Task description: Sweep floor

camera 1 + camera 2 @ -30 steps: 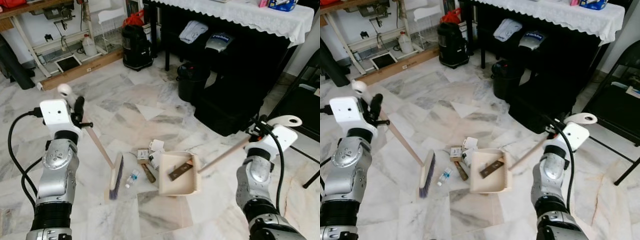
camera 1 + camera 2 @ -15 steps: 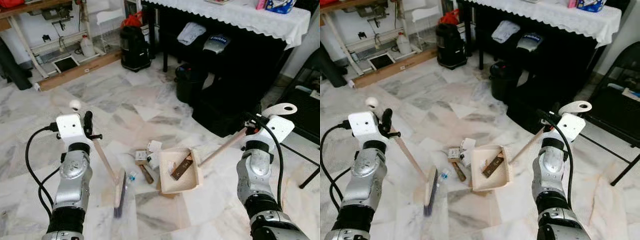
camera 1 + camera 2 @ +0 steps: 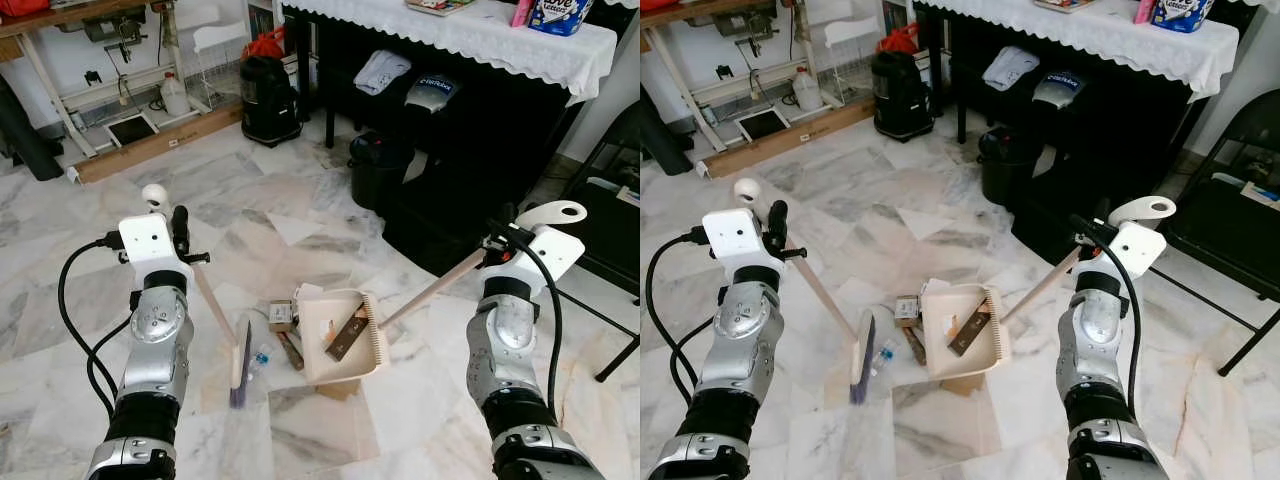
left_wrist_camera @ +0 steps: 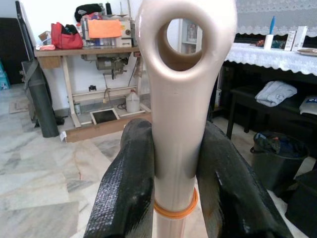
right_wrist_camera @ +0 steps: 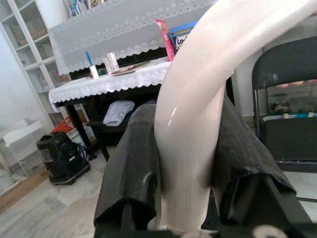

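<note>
While left end effector (image 4: 173,163) clamps the broom (image 3: 238,352) handle, brush head on the marble floor (image 3: 330,215) beside litter (image 3: 283,318), right end effector (image 5: 190,158) clamps the dustpan (image 3: 338,335), tilted, holding a brown scrap.

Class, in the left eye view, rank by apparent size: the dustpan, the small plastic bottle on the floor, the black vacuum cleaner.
1. Dustpan, clearly largest.
2. Black vacuum cleaner, though farther away, so truly bigger.
3. Plastic bottle, clearly smallest.
</note>
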